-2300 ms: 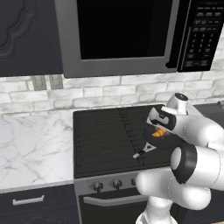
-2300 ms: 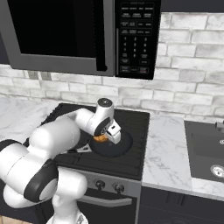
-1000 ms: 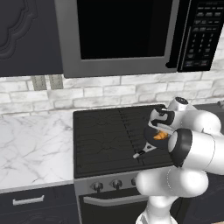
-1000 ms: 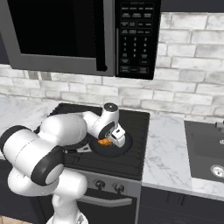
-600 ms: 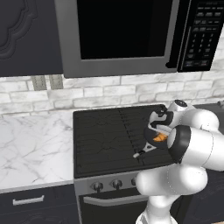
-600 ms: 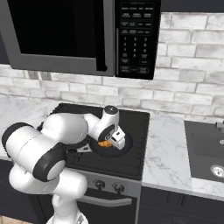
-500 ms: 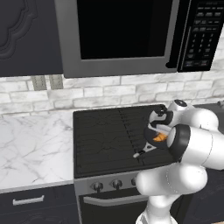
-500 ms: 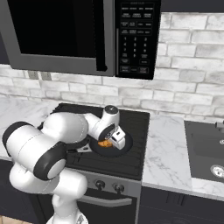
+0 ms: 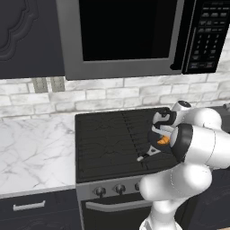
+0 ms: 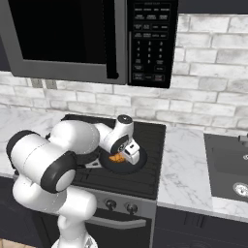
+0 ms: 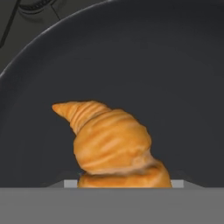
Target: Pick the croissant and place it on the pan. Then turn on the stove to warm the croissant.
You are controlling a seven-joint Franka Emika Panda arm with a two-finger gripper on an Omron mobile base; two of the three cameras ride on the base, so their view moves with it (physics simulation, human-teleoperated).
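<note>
Since two seconds back your gripper [image 10: 119, 156] has sunk lower into the pan [image 10: 137, 162], and the croissant [image 11: 114, 145] sits right over its floor. Whether the fingers still pinch it you cannot tell; spread them fully, then lift straight up.

No words or brand marks can be read anywhere. The microwave [image 10: 87, 38] has a keypad [image 10: 151, 43] on its right side with rows of small pale marks on dark buttons; the digits can be made out in the right base view, but the other marks are too small and blurred to make out in either base view. The knobs [image 9: 119, 188] along the front edge of the stove [image 9: 117, 143] carry no readable markings. The pan [image 11: 131, 57] and the croissant [image 11: 109, 140] bear no label.
</note>
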